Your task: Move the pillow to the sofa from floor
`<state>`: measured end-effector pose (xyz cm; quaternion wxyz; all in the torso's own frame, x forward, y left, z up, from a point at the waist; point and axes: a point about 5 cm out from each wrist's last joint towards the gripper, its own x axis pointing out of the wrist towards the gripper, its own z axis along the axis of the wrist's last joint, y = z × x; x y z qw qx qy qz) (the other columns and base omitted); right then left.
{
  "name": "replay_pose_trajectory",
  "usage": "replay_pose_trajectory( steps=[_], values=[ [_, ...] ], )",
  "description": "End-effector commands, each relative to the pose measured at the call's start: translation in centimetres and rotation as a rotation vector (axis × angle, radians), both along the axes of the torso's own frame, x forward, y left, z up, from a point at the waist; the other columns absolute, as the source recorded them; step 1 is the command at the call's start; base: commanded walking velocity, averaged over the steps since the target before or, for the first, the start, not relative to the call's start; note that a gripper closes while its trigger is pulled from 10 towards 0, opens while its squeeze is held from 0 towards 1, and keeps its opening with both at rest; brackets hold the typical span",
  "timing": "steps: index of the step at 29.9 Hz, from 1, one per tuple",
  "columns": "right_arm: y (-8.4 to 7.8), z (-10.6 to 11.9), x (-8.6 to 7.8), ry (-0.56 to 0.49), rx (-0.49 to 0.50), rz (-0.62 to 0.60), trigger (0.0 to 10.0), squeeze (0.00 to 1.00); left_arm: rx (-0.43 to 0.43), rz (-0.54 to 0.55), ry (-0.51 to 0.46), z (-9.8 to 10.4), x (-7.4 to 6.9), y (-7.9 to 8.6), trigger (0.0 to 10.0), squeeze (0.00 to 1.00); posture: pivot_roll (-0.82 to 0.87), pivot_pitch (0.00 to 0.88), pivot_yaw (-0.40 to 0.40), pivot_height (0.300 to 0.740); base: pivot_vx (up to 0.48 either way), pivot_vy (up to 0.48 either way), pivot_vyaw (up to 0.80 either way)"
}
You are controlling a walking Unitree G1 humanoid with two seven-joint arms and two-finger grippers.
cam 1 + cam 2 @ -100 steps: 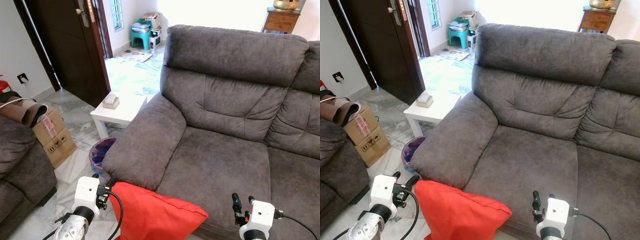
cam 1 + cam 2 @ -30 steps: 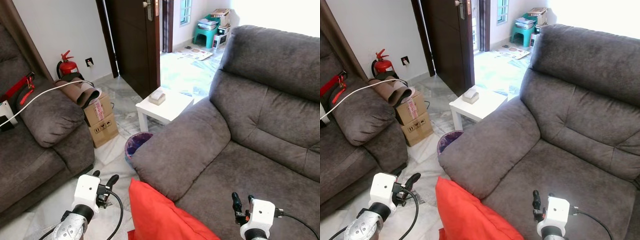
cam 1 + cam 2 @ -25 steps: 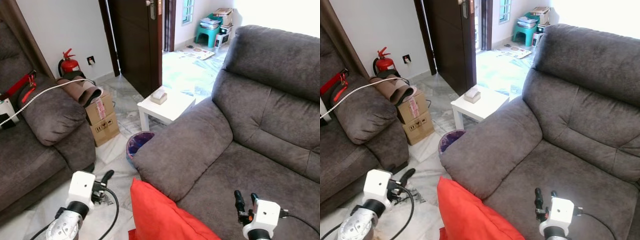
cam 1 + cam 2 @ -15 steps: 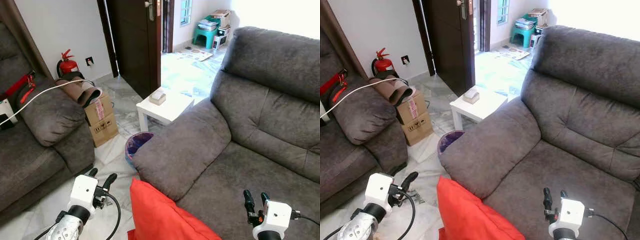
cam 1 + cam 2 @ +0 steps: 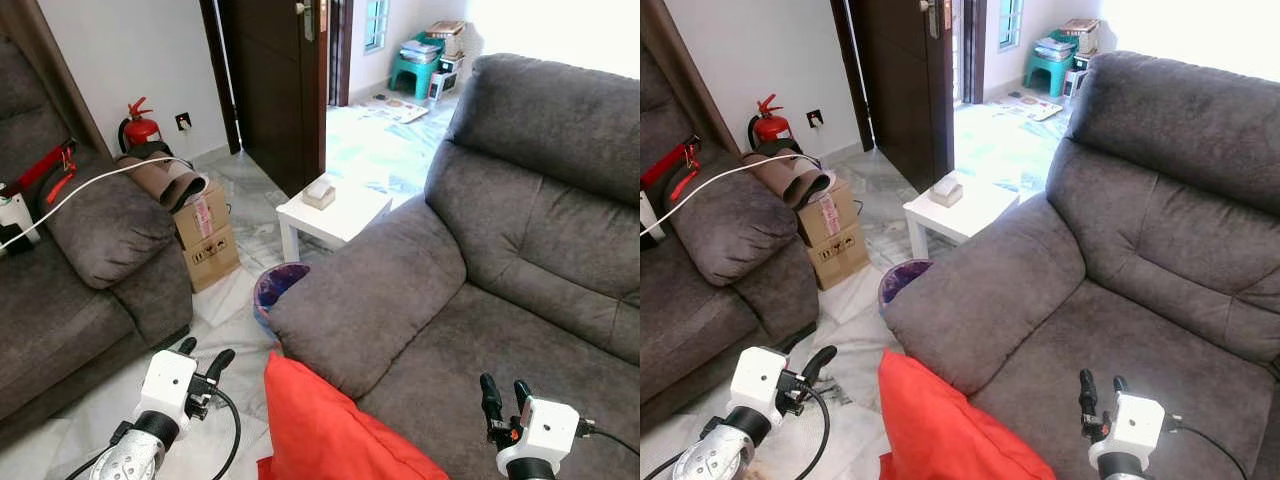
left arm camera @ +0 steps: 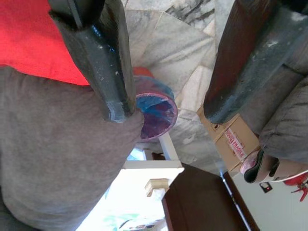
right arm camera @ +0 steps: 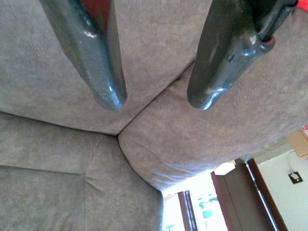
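Note:
The red pillow (image 5: 340, 435) lies low in front of me, its upper edge against the front of the grey sofa (image 5: 500, 290), just below the armrest (image 5: 365, 300). My left gripper (image 5: 205, 352) hangs open over the marble floor, to the left of the pillow and apart from it. In the left wrist view a corner of the red pillow (image 6: 29, 38) shows behind one finger. My right gripper (image 5: 503, 390) is open above the sofa seat (image 7: 72, 159), to the right of the pillow, holding nothing.
A purple bin (image 5: 280, 285) stands on the floor by the armrest. Behind it is a white side table (image 5: 340, 215) with a tissue box (image 5: 320, 193). A cardboard box (image 5: 208, 245) and a second grey sofa (image 5: 80, 270) are on the left, a dark door (image 5: 275, 80) beyond.
The camera has turned left since the earliest frame, bringing the second sofa into view. Both arms shifted well sideways with it. The pillow has stayed against the sofa front.

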<state>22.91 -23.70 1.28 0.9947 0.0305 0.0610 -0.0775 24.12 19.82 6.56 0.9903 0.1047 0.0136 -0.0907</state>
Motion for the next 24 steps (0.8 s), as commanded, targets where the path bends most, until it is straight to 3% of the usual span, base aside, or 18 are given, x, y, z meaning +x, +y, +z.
replay_pose_trajectory(
  steps=[1,5,24],
  values=[
    [-0.42,0.03,0.06,0.019,-0.010,-0.006,10.0,0.00,0.009,-0.007,0.001,0.07,-0.01,-0.12,10.0,0.00,-0.04,0.052,0.046,0.693,0.000,0.000,0.00],
    [-0.42,0.17,0.19,0.015,-0.021,0.005,10.0,0.00,0.005,-0.010,0.001,-0.02,-0.13,-0.32,10.0,0.00,-0.04,0.047,0.042,0.658,0.000,0.000,0.00],
    [0.47,0.25,0.44,-0.001,-0.004,0.049,10.0,0.00,-0.022,-0.010,-0.009,-0.08,-0.22,-0.63,10.0,0.00,-0.04,0.045,0.034,0.658,0.000,0.000,0.00]
  ],
)
